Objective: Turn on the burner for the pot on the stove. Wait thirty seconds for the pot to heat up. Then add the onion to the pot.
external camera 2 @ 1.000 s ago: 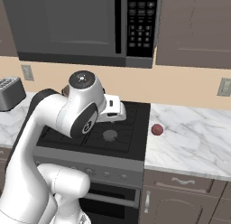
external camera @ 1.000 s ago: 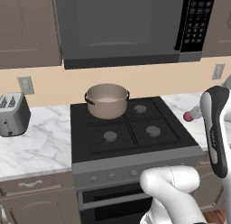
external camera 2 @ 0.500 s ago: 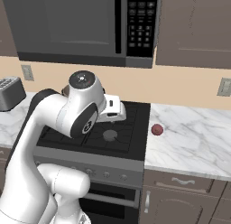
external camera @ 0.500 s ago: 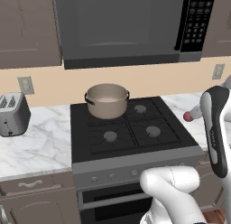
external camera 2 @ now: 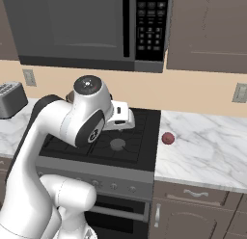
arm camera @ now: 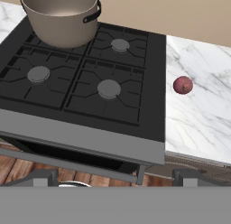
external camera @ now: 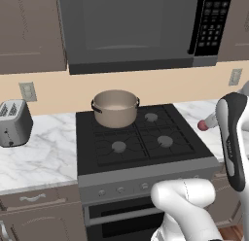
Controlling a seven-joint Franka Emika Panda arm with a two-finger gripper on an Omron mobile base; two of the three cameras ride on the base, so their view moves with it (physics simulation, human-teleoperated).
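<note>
Onion [arm camera: 182,85] just beside stove [arm camera: 153,83] edge

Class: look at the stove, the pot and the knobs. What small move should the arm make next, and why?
Probably lower the open pincer toward the front knobs. The pot sits on the rear left burner, no flame shows anywhere, and the onion lies untouched on the counter right of the stove. The pincer hangs before the stove, holding nothing.

Right of the stove [external camera 2: 130,151], the onion [external camera 2: 168,138] sits on the marble counter [external camera 2: 207,141] just beside the cooktop's edge, with the microwave [external camera 2: 87,28] mounted above the stove.
</note>
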